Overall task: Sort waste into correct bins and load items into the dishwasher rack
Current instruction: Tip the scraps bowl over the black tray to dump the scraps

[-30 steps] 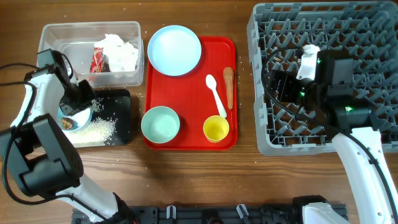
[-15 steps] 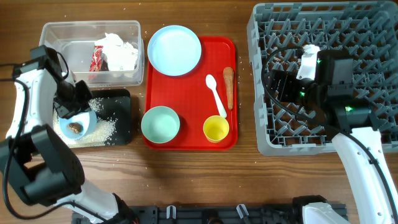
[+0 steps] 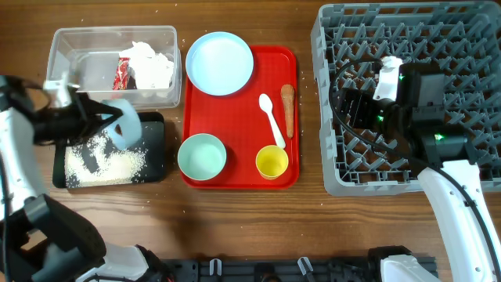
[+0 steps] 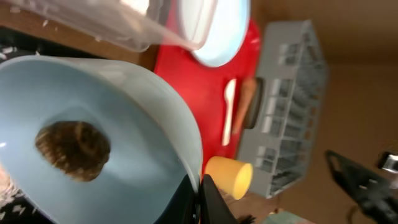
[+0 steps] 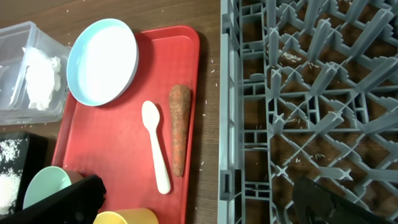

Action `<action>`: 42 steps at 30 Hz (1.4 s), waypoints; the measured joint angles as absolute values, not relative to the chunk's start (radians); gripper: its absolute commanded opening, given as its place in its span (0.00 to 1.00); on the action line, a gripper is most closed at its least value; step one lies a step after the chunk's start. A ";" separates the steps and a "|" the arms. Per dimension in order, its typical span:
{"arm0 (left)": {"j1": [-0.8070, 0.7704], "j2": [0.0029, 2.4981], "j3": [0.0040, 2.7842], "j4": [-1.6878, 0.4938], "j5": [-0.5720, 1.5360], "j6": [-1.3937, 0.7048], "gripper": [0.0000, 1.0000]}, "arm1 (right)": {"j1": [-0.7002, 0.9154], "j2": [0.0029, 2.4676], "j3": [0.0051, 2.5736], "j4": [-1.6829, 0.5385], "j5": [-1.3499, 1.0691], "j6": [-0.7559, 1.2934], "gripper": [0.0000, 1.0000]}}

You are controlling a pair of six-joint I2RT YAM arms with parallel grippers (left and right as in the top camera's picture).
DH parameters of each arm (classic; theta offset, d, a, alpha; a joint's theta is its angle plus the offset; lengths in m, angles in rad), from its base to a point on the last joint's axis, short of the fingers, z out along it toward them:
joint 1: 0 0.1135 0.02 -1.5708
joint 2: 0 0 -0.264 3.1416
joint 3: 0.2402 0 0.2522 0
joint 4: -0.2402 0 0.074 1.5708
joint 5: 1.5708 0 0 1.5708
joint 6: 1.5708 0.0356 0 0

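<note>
Bowl (image 3: 125, 129) now tipped over the left black tray (image 3: 155, 149), clamped by left gripper (image 3: 95, 124), lump (image 4: 73, 149) inside; right gripper (image 5: 202, 198) gapes empty; rack (image 3: 470, 47) unloaded.

The pale blue bowl (image 3: 127, 129), tipped at left, holds a brown lump (image 4: 73, 149) over the black tray (image 3: 156, 133) strewn with rice (image 3: 109, 164). Red wrapper (image 3: 125, 76) and tissue (image 3: 153, 66) lie in the upper-left clear tub (image 3: 86, 66).

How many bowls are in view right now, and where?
2. The pale blue bowl, a brown lump inside, is held tilted by the left gripper above the black tray. The mint-green bowl sits on the red tray beside the yellow cup. None seems hidden.
</note>
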State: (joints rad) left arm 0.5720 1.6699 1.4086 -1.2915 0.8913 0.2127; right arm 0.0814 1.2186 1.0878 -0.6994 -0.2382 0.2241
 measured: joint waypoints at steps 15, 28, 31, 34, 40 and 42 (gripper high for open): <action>0.805 1.826 1.290 -1.275 1.282 0.310 0.04 | 0.081 1.219 1.088 -0.702 -0.238 0.224 1.00; 0.813 1.827 1.289 -1.237 1.287 0.313 0.04 | 0.081 1.219 1.088 -0.703 -0.238 0.224 1.00; 0.841 1.836 1.289 -1.188 1.268 0.287 0.04 | 0.081 1.219 1.088 -0.703 -0.238 0.224 1.00; 0.891 1.885 1.288 -1.249 1.306 0.265 0.04 | 0.081 1.219 1.088 -0.704 -0.238 0.224 1.00; 0.912 1.897 1.288 -1.269 1.392 0.255 0.04 | 0.081 1.219 1.088 -0.704 -0.238 0.224 1.00; 0.912 1.897 1.287 -1.269 1.397 0.257 0.04 | 0.081 1.219 1.088 -0.708 -0.238 0.224 1.00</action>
